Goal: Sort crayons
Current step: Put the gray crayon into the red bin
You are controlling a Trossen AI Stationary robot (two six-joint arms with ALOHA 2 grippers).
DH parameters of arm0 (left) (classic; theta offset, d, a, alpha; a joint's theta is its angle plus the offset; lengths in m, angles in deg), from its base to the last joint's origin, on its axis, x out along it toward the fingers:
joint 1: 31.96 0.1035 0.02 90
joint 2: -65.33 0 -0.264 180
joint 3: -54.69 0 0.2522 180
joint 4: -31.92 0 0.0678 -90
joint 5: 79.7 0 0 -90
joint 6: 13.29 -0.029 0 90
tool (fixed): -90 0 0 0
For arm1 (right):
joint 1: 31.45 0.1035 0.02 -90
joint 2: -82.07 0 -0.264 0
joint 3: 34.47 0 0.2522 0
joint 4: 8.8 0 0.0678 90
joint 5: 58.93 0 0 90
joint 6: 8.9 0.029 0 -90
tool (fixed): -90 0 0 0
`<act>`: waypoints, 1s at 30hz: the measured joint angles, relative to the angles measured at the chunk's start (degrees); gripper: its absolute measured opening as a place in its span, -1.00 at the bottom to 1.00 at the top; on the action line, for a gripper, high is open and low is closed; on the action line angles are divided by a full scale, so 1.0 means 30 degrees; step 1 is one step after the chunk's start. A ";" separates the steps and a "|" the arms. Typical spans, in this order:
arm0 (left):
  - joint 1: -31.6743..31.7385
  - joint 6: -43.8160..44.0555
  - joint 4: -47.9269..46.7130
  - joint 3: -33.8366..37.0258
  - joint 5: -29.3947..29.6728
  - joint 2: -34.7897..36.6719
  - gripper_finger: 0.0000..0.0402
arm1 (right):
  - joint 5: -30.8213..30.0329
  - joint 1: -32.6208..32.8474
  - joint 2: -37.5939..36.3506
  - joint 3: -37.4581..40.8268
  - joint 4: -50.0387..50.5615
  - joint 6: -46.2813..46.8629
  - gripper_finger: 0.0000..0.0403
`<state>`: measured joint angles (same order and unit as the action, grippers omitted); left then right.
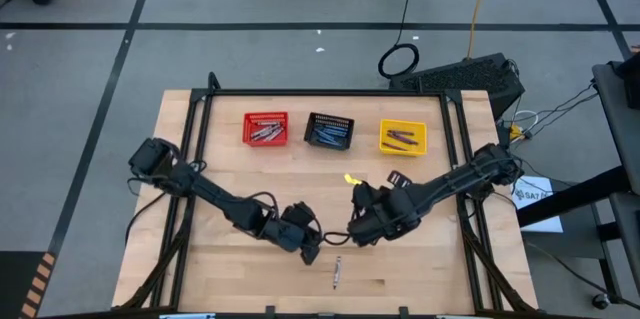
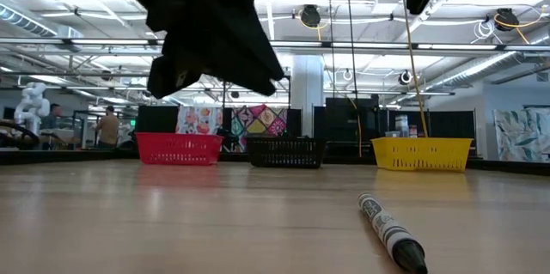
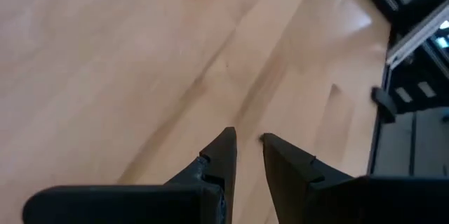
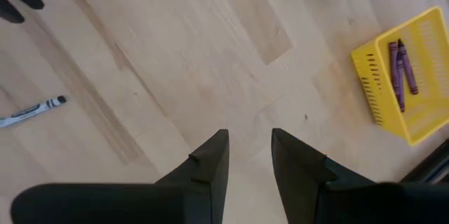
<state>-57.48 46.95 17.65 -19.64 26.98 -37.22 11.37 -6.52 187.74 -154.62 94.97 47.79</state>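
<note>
Nearest the low camera, one grey crayon [image 2: 392,232] lies loose on the table [image 1: 420,279], and both empty, narrowly parted grippers, left [image 1: 308,249] and right [image 1: 358,233], could nudge it rolling if either descends off-centre.

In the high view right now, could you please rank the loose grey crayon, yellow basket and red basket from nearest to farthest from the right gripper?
From the right gripper:
1. Loose grey crayon, just toward the near edge.
2. Yellow basket, far side, on its own side.
3. Red basket, far side, across toward the left arm.
</note>
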 joint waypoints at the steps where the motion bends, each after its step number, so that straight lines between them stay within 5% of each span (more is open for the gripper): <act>1: -0.0136 0.0010 0.0034 0.0005 -0.0005 -0.0032 -0.61 | -0.0009 0.0056 0.0001 0.0000 0.0004 0.0205 -0.53; 15: -0.0378 -0.5816 0.4801 -0.0015 0.0000 -0.0397 -0.61 | 0.0056 0.0406 0.0070 0.0003 -0.0374 0.1436 -0.53; 30: 0.0589 -0.6296 0.4800 -0.0007 -0.2098 -0.0404 -0.61 | 0.0063 0.0858 0.0101 0.0015 -0.0476 0.1447 -0.53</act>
<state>-55.71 28.06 32.05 -19.66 20.69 -38.44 11.56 -3.95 188.04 -154.58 93.54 52.13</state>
